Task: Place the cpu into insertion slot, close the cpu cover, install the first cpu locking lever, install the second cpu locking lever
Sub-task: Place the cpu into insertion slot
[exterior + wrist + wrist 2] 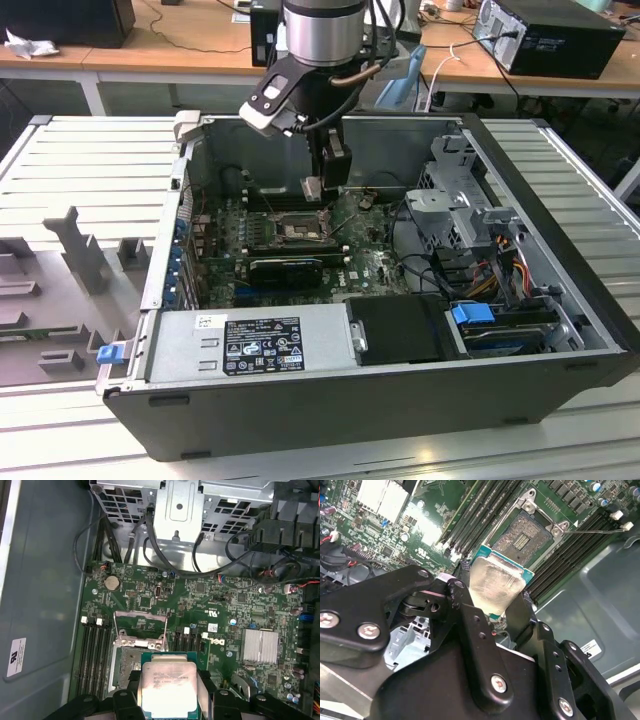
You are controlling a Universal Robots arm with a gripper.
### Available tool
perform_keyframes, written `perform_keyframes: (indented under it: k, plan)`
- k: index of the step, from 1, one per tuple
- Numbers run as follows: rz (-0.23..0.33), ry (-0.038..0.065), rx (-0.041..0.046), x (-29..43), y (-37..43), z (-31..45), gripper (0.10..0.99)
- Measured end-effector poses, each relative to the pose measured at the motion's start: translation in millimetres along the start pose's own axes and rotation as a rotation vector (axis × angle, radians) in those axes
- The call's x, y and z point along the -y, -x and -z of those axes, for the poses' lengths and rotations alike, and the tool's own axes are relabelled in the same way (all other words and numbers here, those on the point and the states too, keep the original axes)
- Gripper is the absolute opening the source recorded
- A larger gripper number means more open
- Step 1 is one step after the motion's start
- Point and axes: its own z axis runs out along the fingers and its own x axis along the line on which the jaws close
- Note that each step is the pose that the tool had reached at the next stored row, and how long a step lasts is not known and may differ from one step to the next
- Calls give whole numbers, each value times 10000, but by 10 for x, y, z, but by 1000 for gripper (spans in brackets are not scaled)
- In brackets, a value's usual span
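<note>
The gripper [492, 599] is clamped on the cpu [496, 580], gripping two opposite edges. The cpu is held clear of the uncovered insertion slot [522, 535], which lies below the gripper.

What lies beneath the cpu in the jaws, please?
The open insertion slot lies beneath the cpu, not touching it. In the first wrist view the cpu covers part of the slot, so that part is hidden.

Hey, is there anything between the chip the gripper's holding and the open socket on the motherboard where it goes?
Nothing visible. The silvery square cpu is clamped in the jaws of the black gripper, clear of the board. In the second wrist view the square grey metal insertion slot shows its dark centre bare, with nothing between the two.
</note>
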Motion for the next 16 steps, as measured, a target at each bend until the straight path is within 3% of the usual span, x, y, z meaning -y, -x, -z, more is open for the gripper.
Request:
perform_keyframes:
  k: [16]
  plan:
    - [0, 0, 1, 9, 2, -97, 529]
